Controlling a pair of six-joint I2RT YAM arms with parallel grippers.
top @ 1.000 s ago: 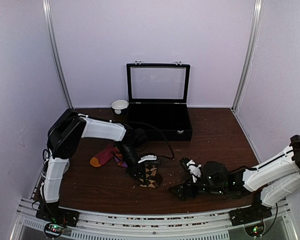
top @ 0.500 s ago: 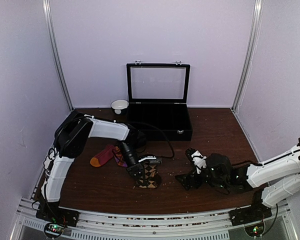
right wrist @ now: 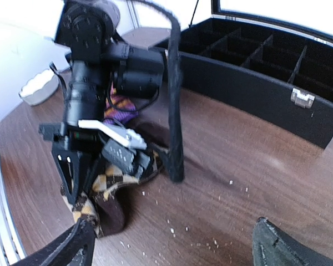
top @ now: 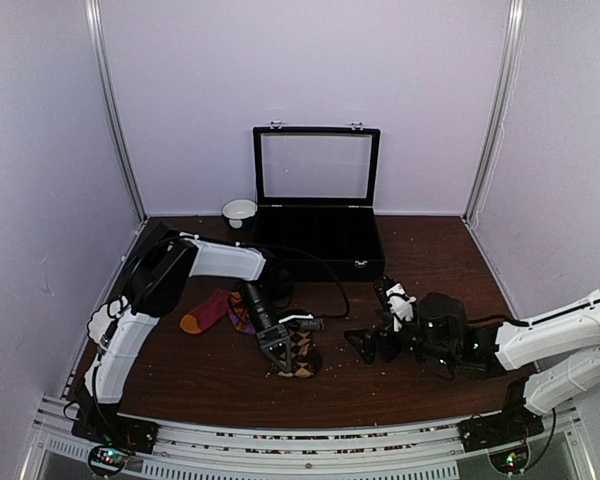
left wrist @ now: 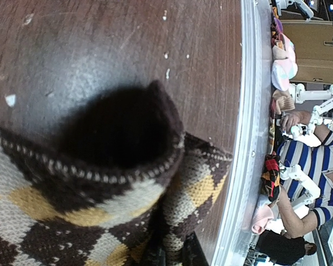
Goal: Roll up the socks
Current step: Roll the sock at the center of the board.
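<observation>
The dark brown sock with tan argyle diamonds lies bunched on the table, left of centre. It fills the lower left part of the left wrist view, with its open cuff facing the camera. My left gripper points down and is shut on a fold of this sock. My right gripper is open wide and empty, low over the table and a little right of the sock. In the right wrist view, the argyle sock lies ahead of the right gripper. The magenta-red sock with an orange toe lies flat behind the left gripper.
An open black compartment case with a raised glass lid stands at the back; its front wall shows in the right wrist view. A small white bowl sits to its left. The left arm's black cable hangs near the sock. Small crumbs dot the table.
My right gripper has drawn back from the table's front edge toward the middle, staying open. My left gripper stays clamped on the argyle sock, which has hardly moved.
</observation>
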